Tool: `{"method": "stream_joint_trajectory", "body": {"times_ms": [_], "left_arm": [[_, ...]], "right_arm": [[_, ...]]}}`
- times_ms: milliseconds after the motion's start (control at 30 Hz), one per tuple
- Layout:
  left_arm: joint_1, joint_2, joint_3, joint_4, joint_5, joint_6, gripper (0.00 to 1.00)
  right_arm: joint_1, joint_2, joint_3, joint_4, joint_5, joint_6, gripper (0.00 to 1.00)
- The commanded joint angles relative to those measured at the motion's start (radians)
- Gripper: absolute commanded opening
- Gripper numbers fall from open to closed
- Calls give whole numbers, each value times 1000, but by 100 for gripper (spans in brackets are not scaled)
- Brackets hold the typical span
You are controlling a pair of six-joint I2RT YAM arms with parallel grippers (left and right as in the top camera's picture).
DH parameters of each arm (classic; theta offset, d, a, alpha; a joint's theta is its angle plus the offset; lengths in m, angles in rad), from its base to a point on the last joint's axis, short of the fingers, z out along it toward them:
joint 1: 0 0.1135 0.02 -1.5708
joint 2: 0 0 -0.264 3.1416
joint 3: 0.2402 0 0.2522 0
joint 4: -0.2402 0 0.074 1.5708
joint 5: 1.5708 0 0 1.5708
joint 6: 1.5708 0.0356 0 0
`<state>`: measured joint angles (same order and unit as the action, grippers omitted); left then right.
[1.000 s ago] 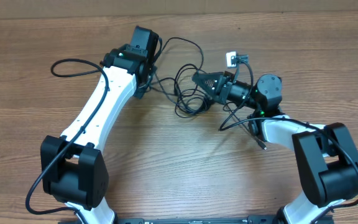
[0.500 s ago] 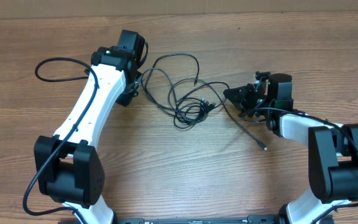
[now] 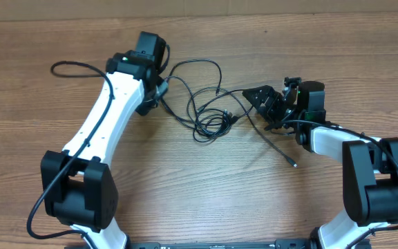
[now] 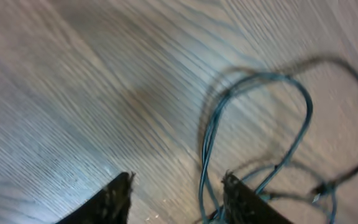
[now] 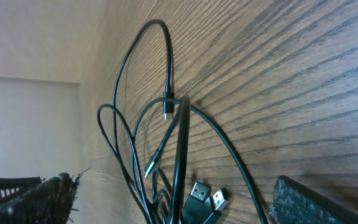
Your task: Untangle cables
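The cables (image 3: 209,114) lie as a loose tangle of thin black loops on the wooden table between my two grippers. One strand runs off to a small plug (image 3: 294,163) at the lower right. My left gripper (image 3: 159,90) is at the tangle's left end. In the left wrist view the left gripper (image 4: 176,190) is open, and blurred cable strands (image 4: 207,149) pass just inside its right finger (image 4: 238,199). My right gripper (image 3: 261,108) is at the tangle's right end. The right gripper (image 5: 173,202) is wide open over the cables (image 5: 179,149) and two USB plugs (image 5: 202,196), and it grips nothing.
The left arm's own thick black wire (image 3: 74,67) loops out over the table at the upper left. The table's far edge (image 3: 199,15) meets a pale wall at the top. Bare wood (image 3: 206,194) lies in front of the tangle.
Both grippers went from shut to open and let go of the cables. The left gripper shifted slightly. Earlier, the two had pulled apart and spread the tangle.
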<state>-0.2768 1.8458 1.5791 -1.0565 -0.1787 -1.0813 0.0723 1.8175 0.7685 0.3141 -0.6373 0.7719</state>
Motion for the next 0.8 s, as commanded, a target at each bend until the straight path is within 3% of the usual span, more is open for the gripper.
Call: {"method": "stream_joint_trajectory", "body": {"times_ms": [0, 67, 100, 367, 433, 567, 767], "left_arm": [[-42, 0, -2, 0, 4, 296, 41], [-65, 0, -2, 0, 5, 438, 36], [-85, 0, -2, 6, 14, 550, 40], [-206, 69, -6, 44, 58, 1002, 79], [-229, 104, -6, 35, 94, 1123, 100], [-283, 202, -6, 32, 140, 1330, 100], [-323, 278, -6, 51, 106, 1463, 100]], "right_arm": [[-1, -5, 5, 6, 8, -18, 100], [-1, -5, 5, 6, 13, -18, 100], [-1, -5, 5, 5, 32, -18, 100], [-35, -5, 5, -8, 60, -22, 100], [-44, -5, 5, -15, 60, -38, 100], [-69, -5, 5, -34, 60, -48, 100], [-81, -5, 5, -43, 60, -48, 100]]}}
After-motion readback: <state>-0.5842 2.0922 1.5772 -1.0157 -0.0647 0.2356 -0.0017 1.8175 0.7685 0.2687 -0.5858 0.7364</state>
